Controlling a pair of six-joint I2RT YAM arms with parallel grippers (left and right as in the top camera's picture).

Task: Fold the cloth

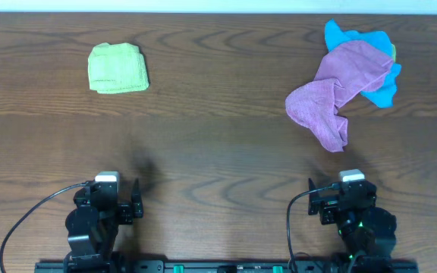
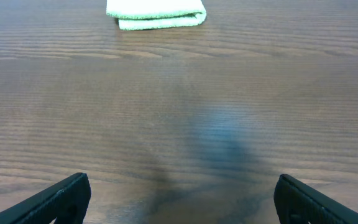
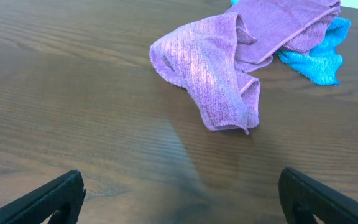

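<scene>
Open wood table (image 1: pixel 218 144) runs from the left gripper (image 2: pixel 182 183) straight to the green cloth (image 1: pixel 117 68), which sits alone, reachable all round. Ahead of the right gripper (image 3: pixel 180 177), the purple cloth (image 1: pixel 340 91) lies heaped over the blue cloth (image 1: pixel 385 92), seemingly covering most of it.

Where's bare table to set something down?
Free: the wide middle of the table between the lime-green cloth and the purple cloth, plus the near band before the left gripper and right gripper. Crowded: far right, purple cloth heaped on the blue cloth.
</scene>
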